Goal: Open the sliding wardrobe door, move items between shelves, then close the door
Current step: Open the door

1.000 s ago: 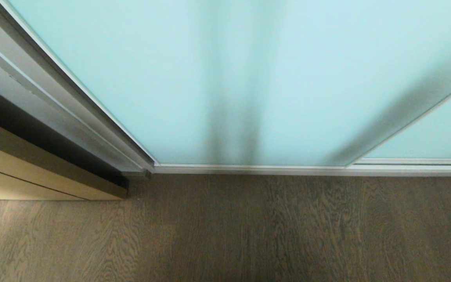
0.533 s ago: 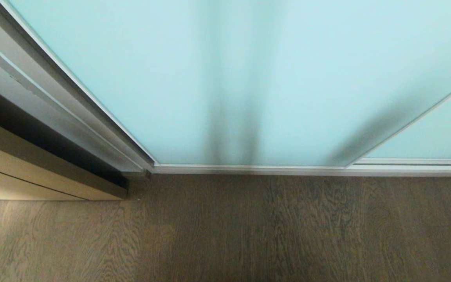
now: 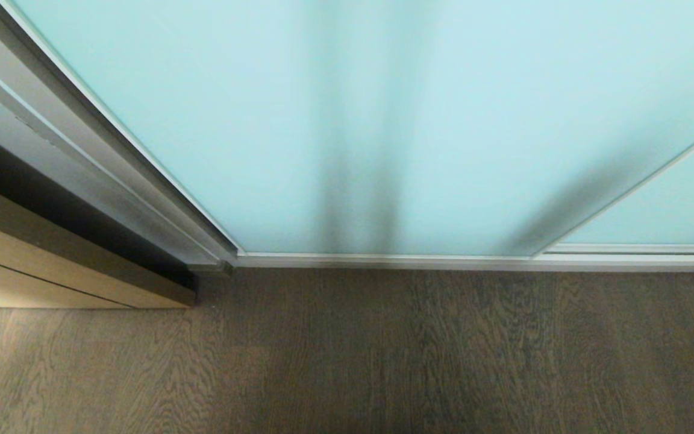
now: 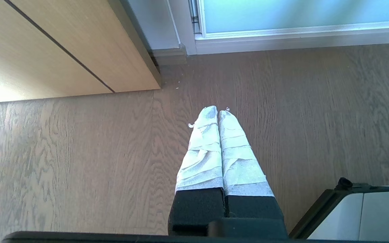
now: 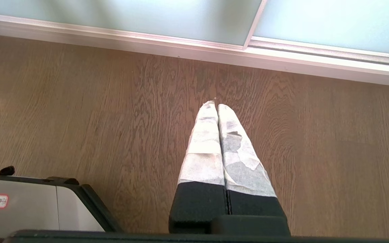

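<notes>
The left gripper (image 4: 218, 113) and the right gripper (image 5: 216, 105) are held low over the wood floor (image 3: 383, 355), each with its tape-wrapped fingers pressed together and nothing pinched between them. The sliding wardrobe door (image 3: 353, 120) is seen drawn across just beyond them, its bottom frame seated on the floor track (image 3: 443, 263), with a tan wood panel (image 4: 46, 50) set to the left.

The sliding wardrobe door (image 3: 383, 120) is frosted, matt aqua glass in a thin, satiny silver-white metal frame (image 3: 383, 260). The floor (image 3: 383, 361) is matt grey-brown wood with strong grain, and the tan panel (image 3: 52, 265) at left is smooth wood. Both grippers' fingers (image 4: 208, 148) (image 5: 204, 148) are wrapped in wrinkled white cloth-like tape above black bases.
</notes>
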Tool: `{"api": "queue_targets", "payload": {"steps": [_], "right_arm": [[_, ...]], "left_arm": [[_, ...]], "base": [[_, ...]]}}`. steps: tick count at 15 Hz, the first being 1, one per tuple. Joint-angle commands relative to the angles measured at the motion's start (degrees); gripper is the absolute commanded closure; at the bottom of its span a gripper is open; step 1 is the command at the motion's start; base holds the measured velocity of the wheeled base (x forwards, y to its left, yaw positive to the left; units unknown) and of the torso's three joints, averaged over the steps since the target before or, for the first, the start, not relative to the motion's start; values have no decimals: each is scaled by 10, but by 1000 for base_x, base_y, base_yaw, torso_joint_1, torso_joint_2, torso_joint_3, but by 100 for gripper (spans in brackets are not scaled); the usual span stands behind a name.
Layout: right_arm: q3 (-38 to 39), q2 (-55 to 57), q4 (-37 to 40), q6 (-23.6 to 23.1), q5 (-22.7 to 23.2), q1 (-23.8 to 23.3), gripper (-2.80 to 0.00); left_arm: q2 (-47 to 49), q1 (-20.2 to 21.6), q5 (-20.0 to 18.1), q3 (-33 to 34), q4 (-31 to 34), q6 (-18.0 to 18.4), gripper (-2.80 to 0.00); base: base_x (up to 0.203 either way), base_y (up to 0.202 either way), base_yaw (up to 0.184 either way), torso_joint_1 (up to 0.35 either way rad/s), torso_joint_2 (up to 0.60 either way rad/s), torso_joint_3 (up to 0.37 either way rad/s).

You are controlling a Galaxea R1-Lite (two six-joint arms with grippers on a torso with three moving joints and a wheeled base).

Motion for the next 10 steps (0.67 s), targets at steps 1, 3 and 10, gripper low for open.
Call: {"api": "queue_targets", "payload": {"steps": [1,3,10], "right_arm": [[0,2,1,0,0,0,0],[0,2,1,0,0,0,0],[0,2,1,0,0,0,0]], "left_arm": [[1,0,0,1,0,0,0],[1,0,0,1,0,0,0],[1,0,0,1,1,1,0]], "base": [[0,0,0,0,0,0],[0,0,0,0,0,0],[0,0,0,0,0,0]]}}
